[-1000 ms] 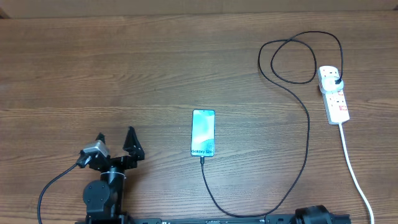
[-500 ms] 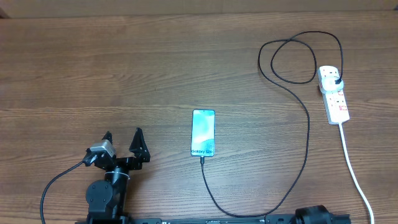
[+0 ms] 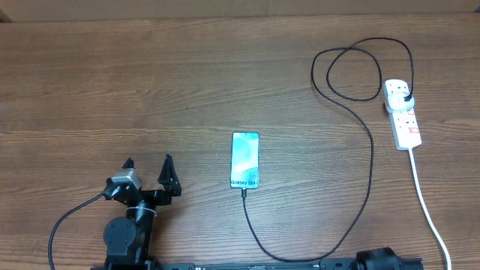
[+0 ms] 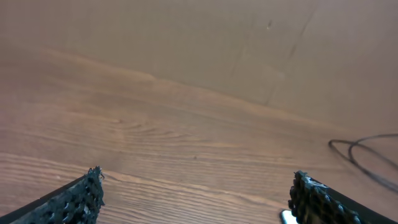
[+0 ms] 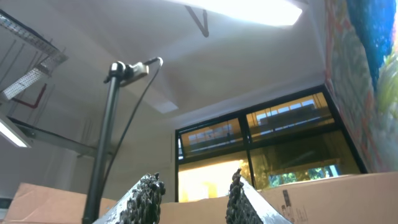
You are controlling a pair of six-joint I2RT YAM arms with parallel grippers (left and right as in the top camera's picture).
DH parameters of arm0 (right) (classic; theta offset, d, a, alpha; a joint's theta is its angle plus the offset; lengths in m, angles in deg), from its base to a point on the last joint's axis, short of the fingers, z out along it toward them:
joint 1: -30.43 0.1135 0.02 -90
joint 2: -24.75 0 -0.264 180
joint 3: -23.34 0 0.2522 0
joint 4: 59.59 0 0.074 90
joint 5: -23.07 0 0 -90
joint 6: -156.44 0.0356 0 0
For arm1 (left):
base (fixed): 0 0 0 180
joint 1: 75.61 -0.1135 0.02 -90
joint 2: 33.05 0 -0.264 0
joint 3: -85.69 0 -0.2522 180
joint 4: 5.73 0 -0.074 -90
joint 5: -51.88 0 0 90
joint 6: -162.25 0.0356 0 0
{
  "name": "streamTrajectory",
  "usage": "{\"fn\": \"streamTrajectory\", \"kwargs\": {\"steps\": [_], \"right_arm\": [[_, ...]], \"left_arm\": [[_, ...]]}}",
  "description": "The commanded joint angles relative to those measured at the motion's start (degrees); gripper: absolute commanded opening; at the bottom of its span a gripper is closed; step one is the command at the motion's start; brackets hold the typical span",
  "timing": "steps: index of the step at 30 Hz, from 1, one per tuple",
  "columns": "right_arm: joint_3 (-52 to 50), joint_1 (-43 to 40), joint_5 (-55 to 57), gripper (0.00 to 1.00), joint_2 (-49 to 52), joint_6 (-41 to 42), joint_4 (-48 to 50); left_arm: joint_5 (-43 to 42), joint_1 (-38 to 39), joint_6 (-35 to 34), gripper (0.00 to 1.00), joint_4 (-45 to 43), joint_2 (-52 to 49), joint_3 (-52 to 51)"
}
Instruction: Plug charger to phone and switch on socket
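1. Desk (image 3: pixel 112 75) first: plain brown wood, with everything that matters on its right half or in the middle.
2. Left gripper (image 3: pixel 147 163) hovers by the near edge, left of centre. Its jaws are spread as wide as they go and nothing is in them; the wrist view only shows bare wood between the fingertips.
3. Right gripper (image 5: pixel 191 196) is tucked back at the near-right corner and points up at the ceiling. Its fingers are partly apart with nothing between them.
4. Charger (image 3: pixel 371 172) runs from the phone's near end, dips toward the near edge, climbs the right side and loops by the far-right corner. Its white adapter sits in the far end of the socket.
5. Socket (image 3: pixel 405 120) lies close to the right edge toward the far side, and its white cord (image 3: pixel 427 202) trails off the near edge. The red switches are too tiny to tell whether they're on or off.
6. Phone (image 3: pixel 245 160) lies flat mid-desk, a bit toward the near edge, with the screen lit pale blue. The connector looks seated in its near end, though I can't swear it's fully home.

My read: the plugging part looks done and the switch is what's left. The next move probably belongs to the right arm, since the socket is on its side. It needs to reach out, drop a fingertip onto the small switch beside the adapter, and press without shoving the strip or snagging the cable loop.
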Motion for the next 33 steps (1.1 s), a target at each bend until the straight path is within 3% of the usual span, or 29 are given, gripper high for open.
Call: {"fn": "streamTrajectory", "kwargs": {"steps": [1,4,7,10,11,18,26,30,33], "right_arm": [[-3.3,0.2,0.8,0.38,-0.7,-0.2,1.9],[-5.3,0.2,0.8,0.43,-0.7,-0.3,3.6],[-7.4,0.2,2.6,0.51,-0.7,-0.3,5.4],[-11.6,0.2,9.6,0.82,-0.7,-0.2,9.3],[-12.8,0.2,11.3,0.98,-0.7,-0.2,10.7],[-27.3,0.2,21.5,1.00,-0.7,-0.2,30.2],[-45.1,0.2,23.8,1.00,-0.7,-0.2,48.7],[-50.0,0.2,27.9,1.00,-0.7,-0.2,49.2],[-52.0,0.2,28.2,1.00,-0.7,-0.2,42.8]], "left_arm": [[-0.9,0.4,11.8,0.99,0.1,0.3,-0.2],[-0.9,0.4,16.8,1.00,0.2,0.3,-0.2],[-0.9,0.4,17.4,1.00,0.2,0.3,-0.2],[-0.8,0.4,17.4,1.00,0.1,0.3,-0.2],[-0.8,0.4,17.4,1.00,0.1,0.3,-0.2],[-0.8,0.4,17.4,0.99,0.1,0.3,-0.2],[-0.8,0.4,17.4,0.99,0.1,0.3,-0.2],[-0.8,0.4,17.4,1.00,0.1,0.3,-0.2],[-0.8,0.4,17.4,1.00,0.1,0.3,-0.2]]}}
